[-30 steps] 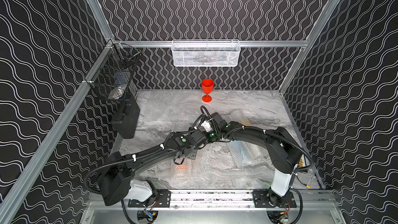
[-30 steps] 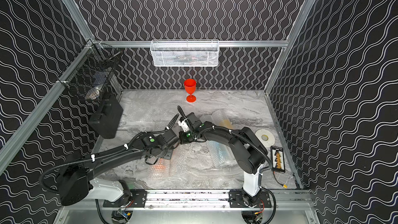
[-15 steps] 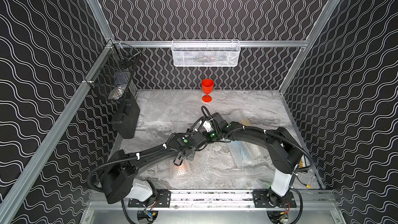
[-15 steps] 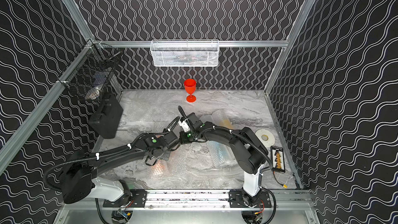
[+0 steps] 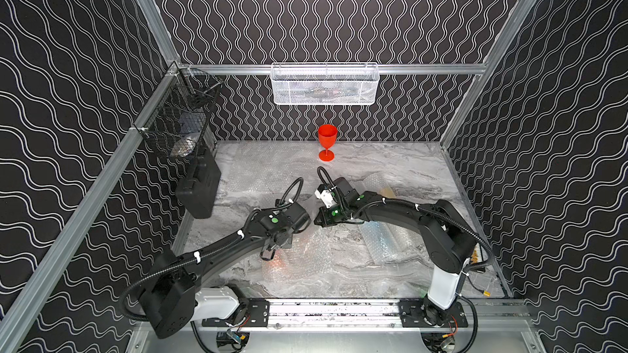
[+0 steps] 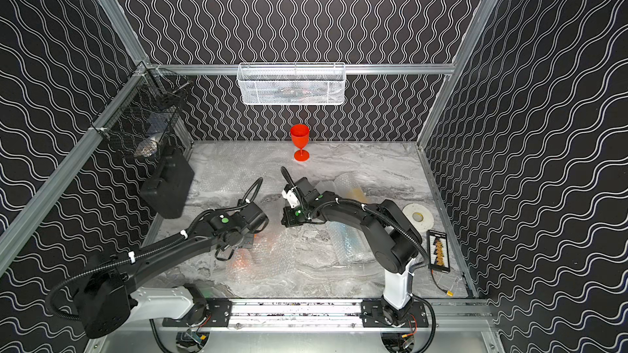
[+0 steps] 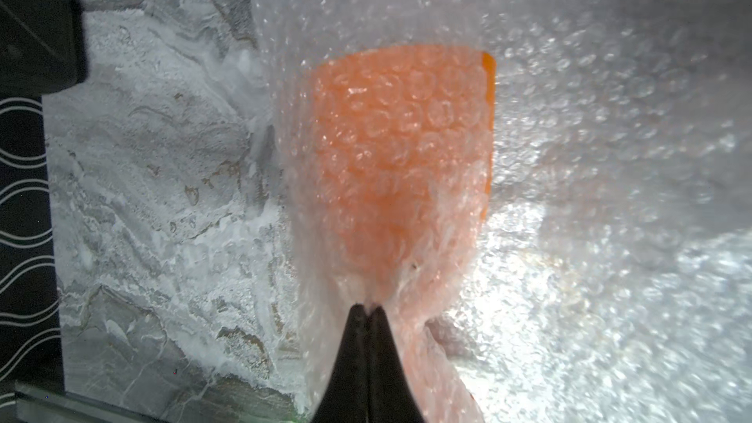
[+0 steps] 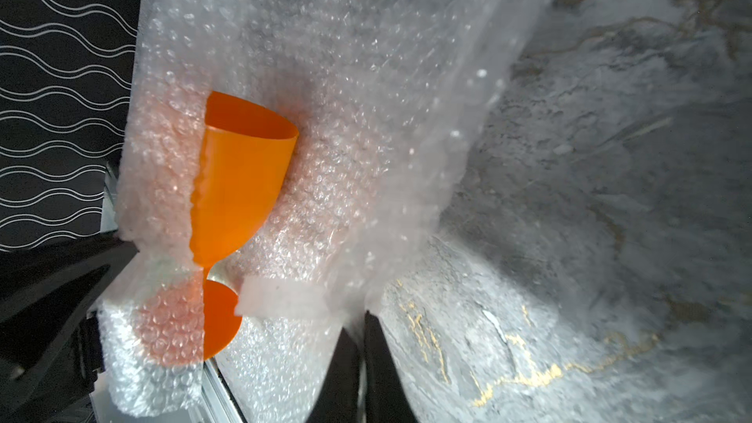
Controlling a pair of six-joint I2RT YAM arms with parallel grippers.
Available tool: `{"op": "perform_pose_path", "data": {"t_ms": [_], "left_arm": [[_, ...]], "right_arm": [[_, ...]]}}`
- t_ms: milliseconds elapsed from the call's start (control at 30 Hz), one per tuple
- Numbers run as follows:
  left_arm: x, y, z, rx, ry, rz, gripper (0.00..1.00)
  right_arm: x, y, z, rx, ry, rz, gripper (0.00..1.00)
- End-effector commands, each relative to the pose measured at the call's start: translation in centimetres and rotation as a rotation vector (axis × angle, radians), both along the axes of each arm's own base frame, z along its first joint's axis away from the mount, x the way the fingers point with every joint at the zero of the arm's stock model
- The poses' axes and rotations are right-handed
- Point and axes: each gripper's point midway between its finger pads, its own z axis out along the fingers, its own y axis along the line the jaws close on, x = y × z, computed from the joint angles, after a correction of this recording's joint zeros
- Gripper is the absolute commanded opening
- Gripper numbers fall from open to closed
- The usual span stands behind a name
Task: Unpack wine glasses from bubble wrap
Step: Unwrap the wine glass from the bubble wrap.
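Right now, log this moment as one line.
left jaws: shut on bubble wrap at stem | right jaws: shut on its edge | orange glass: partly uncovered | red glass: unwrapped, upright

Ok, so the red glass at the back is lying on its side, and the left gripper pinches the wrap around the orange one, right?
No: the red glass at the back stands upright on its foot, as both top views show. The rest holds: the left gripper is shut on the bubble wrap around the orange glass, as the wrist views show.
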Motion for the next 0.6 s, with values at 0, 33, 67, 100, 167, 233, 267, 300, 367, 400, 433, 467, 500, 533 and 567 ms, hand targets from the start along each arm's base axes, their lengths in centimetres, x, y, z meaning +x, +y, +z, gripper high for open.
{"op": "perform_pose_path", "data": {"t_ms": [0, 33, 67, 100, 167, 233, 267, 300, 367, 400, 433, 467, 500, 533, 567], "left_arm": [[0.2, 0.8, -0.3, -0.047, 0.000, 0.035, 0.03], [0.3, 1.4, -0.3, -0.048, -0.003, 0.056, 0.02], [0.4, 1.8, -0.2, -0.047, -0.011, 0.070, 0.01], [0.4, 2.1, -0.2, -0.049, -0.015, 0.083, 0.01], [0.6, 2.8, -0.1, -0.046, -0.031, 0.116, 0.00], [0.5, 4.3, 0.2, -0.007, -0.052, 0.188, 0.00], [0.3, 5.1, 0.2, 0.011, -0.064, 0.225, 0.00], [0.2, 5.6, 0.2, 0.009, -0.074, 0.247, 0.00], [0.3, 6.1, -0.1, -0.019, -0.088, 0.275, 0.00], [0.3, 6.4, -0.1, -0.034, -0.092, 0.302, 0.00], [0.2, 6.7, -0.2, -0.048, -0.092, 0.318, 0.00], [0.2, 7.1, -0.3, -0.062, -0.097, 0.342, 0.00], [0.2, 7.6, -0.3, -0.073, -0.104, 0.371, 0.00], [0.2, 7.8, -0.4, -0.087, -0.111, 0.385, 0.00], [0.3, 8.2, -0.5, -0.106, -0.117, 0.405, 0.00]], "right_arm": [[0.2, 0.3, 0.3, 0.018, -0.013, 0.003, 0.08], [0.2, 0.3, 0.2, 0.015, -0.008, 0.006, 0.08], [0.1, 0.4, 0.2, 0.012, -0.003, 0.011, 0.08], [0.1, 0.5, 0.2, 0.013, -0.001, 0.013, 0.08], [0.1, 0.5, 0.2, 0.025, -0.002, 0.006, 0.08], [0.2, 0.8, 0.2, 0.034, 0.005, 0.006, 0.08], [0.2, 0.9, 0.2, 0.035, 0.011, 0.010, 0.08], [0.2, 1.1, 0.2, 0.037, 0.018, 0.012, 0.08], [0.3, 1.4, 0.4, 0.054, 0.018, 0.007, 0.08], [0.4, 1.6, 0.4, 0.062, 0.020, 0.006, 0.08], [0.4, 1.7, 0.3, 0.063, 0.026, 0.006, 0.08], [0.5, 2.0, 0.2, 0.062, 0.037, 0.013, 0.08], [0.5, 2.2, 0.2, 0.062, 0.046, 0.021, 0.08], [0.5, 2.3, 0.2, 0.064, 0.047, 0.023, 0.08], [0.6, 2.5, 0.2, 0.070, 0.046, 0.020, 0.08]]}}
